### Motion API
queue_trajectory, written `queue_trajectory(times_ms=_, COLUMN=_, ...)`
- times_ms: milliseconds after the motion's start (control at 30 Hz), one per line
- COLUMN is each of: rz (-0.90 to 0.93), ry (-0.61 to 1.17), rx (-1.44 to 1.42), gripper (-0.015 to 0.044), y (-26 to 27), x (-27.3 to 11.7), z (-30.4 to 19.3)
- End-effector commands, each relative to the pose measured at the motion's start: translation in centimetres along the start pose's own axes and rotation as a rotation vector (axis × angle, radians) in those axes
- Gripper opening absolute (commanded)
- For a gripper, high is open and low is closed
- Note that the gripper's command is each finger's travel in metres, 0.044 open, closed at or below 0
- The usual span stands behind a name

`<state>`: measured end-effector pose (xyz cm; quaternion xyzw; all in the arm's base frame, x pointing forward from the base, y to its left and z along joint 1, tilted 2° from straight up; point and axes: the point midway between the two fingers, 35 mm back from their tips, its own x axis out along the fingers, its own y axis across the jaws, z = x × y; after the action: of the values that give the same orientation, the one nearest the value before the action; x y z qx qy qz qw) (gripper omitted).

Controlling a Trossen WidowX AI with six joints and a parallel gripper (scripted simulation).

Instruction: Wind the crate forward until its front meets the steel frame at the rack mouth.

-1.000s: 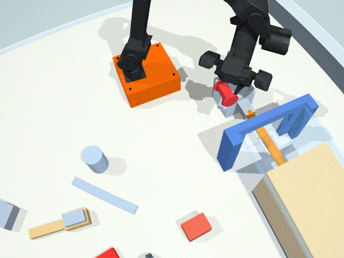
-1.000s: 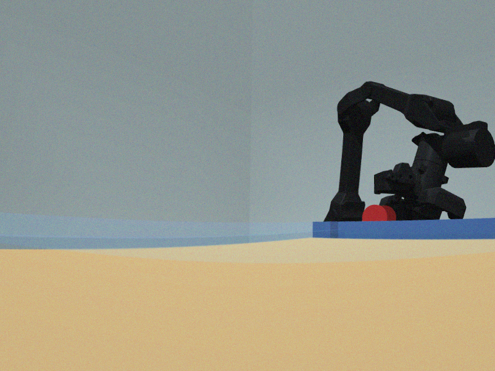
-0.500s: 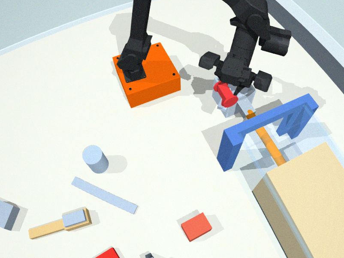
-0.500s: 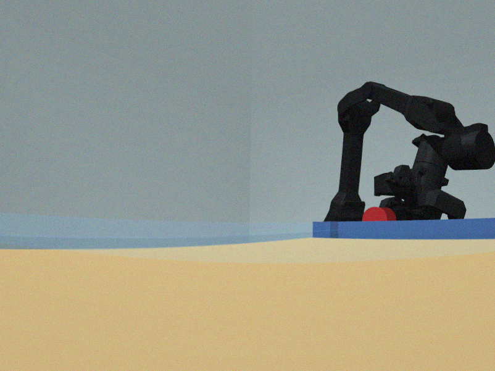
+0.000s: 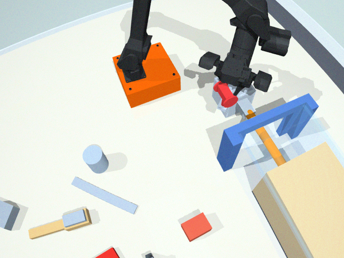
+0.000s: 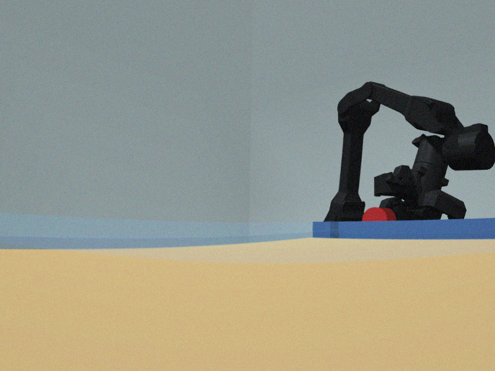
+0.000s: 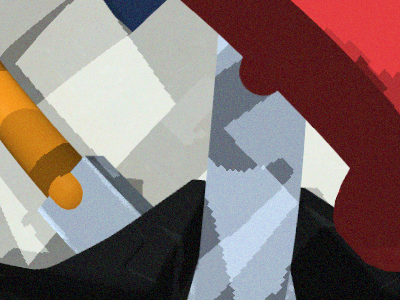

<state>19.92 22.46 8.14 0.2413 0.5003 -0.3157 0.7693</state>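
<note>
My gripper point(image 5: 236, 92) point(image 7: 249, 230) is shut on the winch handle's pale steel shank point(image 7: 252, 200), low over the winch point(image 5: 227, 112). The handle's red grip point(image 5: 225, 93) point(image 6: 374, 214) point(image 7: 350, 35) stands out beside the fingers. The square key and the round hole are hidden. An orange strap point(image 5: 269, 143) point(image 7: 30, 130) runs from the winch's pale front arm point(image 5: 245, 105) point(image 7: 92, 205) under the blue frame point(image 5: 267, 118) point(image 6: 404, 229) to the tan crate point(image 5: 309, 195) point(image 6: 247, 305). The crate looks flat, with a gap between its front and the frame.
Clear guard panels flank the crate behind the frame. The orange arm base point(image 5: 160, 59) is left of the winch. A pale blue cylinder point(image 5: 93, 154), a flat bar point(image 5: 104, 195), a wooden-handled tool point(image 5: 47, 229) and a red block point(image 5: 196, 226) lie on the bench point(image 5: 160, 143).
</note>
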Motion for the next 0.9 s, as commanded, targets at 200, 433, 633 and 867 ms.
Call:
queue_trajectory(times_ms=200, rz=0.0, ry=0.0, rx=0.0, gripper=0.0, y=0.0, x=0.2, z=-0.1)
queue_trajectory(times_ms=433, rz=-0.026, ry=0.0, rx=0.06, gripper=0.0, y=-0.3, x=0.3, z=-0.2)
queue_trajectory(times_ms=633, rz=-0.049, ry=0.001, rx=0.112, gripper=0.0, y=-0.7, x=0.3, z=-0.2)
queue_trajectory(times_ms=867, rz=-0.072, ry=0.001, rx=0.165, gripper=0.0, y=-1.0, x=0.3, z=-0.3)
